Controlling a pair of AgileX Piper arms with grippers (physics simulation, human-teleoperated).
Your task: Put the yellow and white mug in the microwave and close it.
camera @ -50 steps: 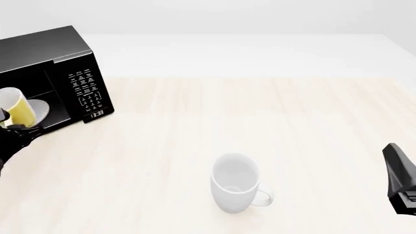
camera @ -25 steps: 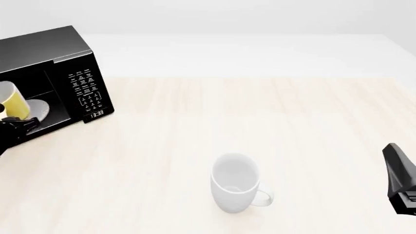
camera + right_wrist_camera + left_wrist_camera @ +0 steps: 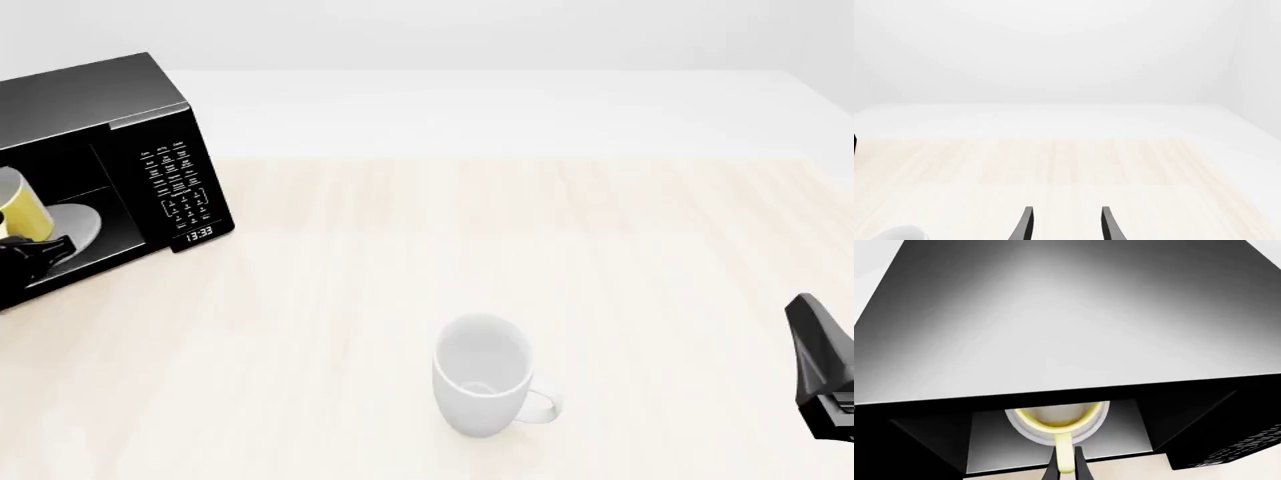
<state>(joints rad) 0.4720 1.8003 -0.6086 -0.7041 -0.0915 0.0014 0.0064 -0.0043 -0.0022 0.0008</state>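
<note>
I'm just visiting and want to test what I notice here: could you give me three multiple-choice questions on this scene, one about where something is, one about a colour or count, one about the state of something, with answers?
1. Where is the yellow and white mug?
A. Beside the keypad, on the table
B. Inside the microwave opening, over the turntable plate
C. On top of the microwave

2. How many mugs are in the front view?
A. One
B. Two
C. Three

3. What is the left gripper doing?
A. Shut on the mug's yellow handle
B. Open above the white mug
C. Pressing the keypad

Answers:
1. B, the front view shows it within the dark cavity.
2. B, one yellow, one all white.
3. A, the left wrist view shows its fingers pinching the handle.
</note>
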